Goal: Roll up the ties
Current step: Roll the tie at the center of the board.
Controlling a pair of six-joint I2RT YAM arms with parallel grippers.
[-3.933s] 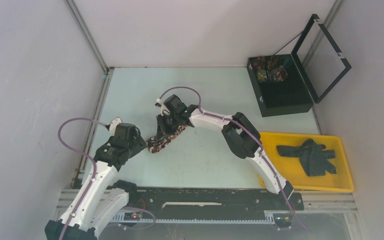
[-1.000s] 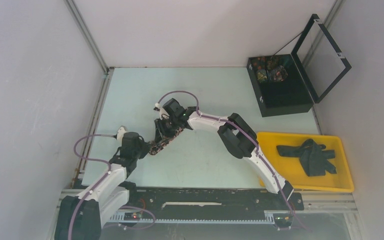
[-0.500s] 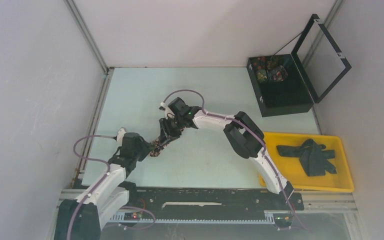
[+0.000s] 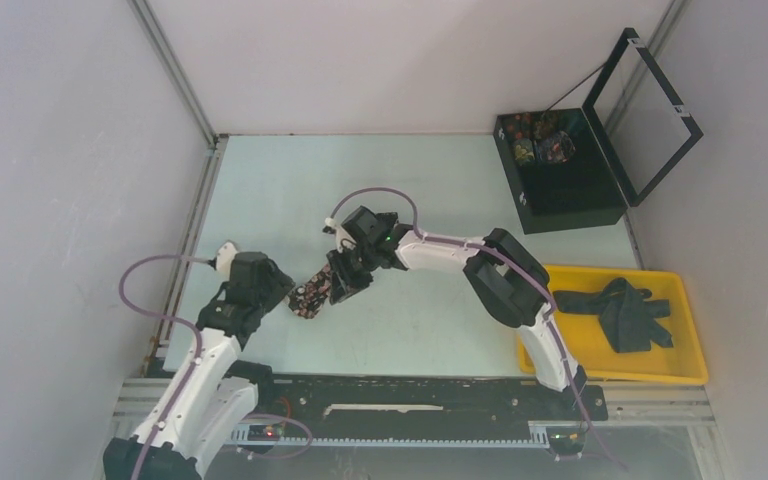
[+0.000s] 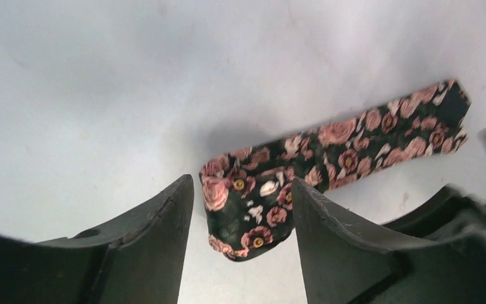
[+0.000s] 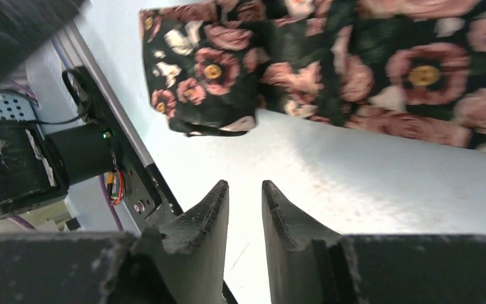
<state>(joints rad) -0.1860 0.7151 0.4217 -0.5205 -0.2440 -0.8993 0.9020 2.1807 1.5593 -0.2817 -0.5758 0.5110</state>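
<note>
1. Black fingers (image 5: 145, 247) of the left gripper (image 5: 242, 187) stood apart around the folded end of the rose-patterned tie (image 5: 342, 136), not clamping it; we saw it lying on the pale table (image 4: 280, 190).
2. The right gripper (image 6: 245, 187) sat just beside the tie, barely open, holding nothing.
3. Dark ties (image 4: 625, 312) lay in the yellow tray (image 4: 620, 377).

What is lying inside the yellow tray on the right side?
A heap of dark ties lies in the yellow tray. Anything under the heap is covered and cannot be seen.
</note>
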